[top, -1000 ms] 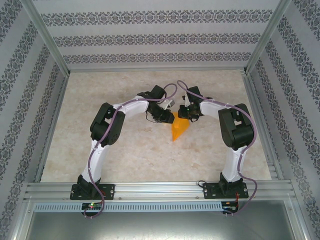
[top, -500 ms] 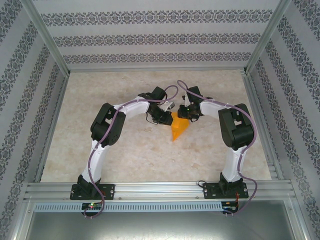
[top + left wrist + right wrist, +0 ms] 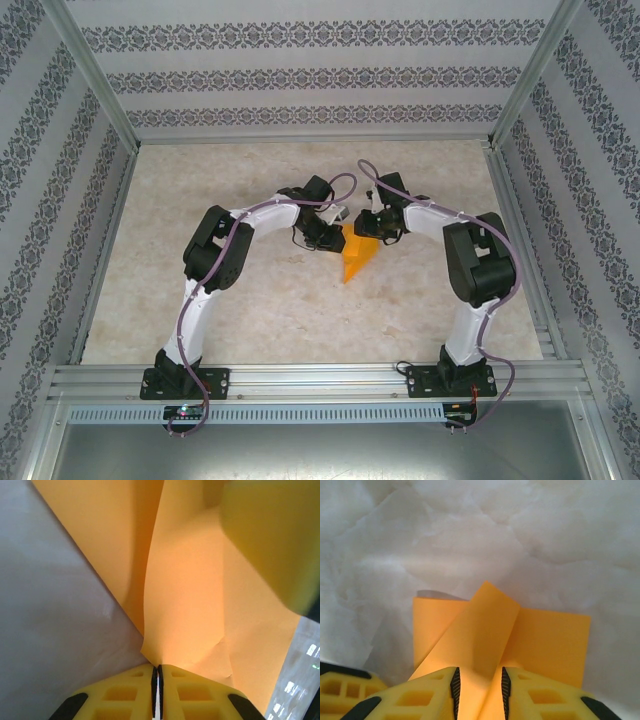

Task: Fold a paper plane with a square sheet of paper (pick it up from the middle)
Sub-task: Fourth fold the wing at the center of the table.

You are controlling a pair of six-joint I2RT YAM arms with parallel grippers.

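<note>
The square sheet of paper (image 3: 356, 258), bright orange, is folded into a narrow pointed paper plane shape with its tip toward the near edge of the table. My left gripper (image 3: 335, 236) is at its far left corner, shut on a raised flap of the paper (image 3: 185, 605), as the left wrist view shows at the left gripper's jaws (image 3: 157, 668). My right gripper (image 3: 372, 232) is at the far right end. In the right wrist view my right gripper (image 3: 478, 678) stands open astride a raised ridge of the paper (image 3: 490, 630) without pinching it.
The marble-patterned table (image 3: 250, 300) is walled by patterned panels and aluminium posts (image 3: 95, 80). A metal rail (image 3: 320, 380) carries both arm bases at the near edge. The two grippers are close together over the paper.
The right gripper's jaws have parted and the right arm's elbow has swung slightly to the right. The left gripper and the paper stay where they were.
</note>
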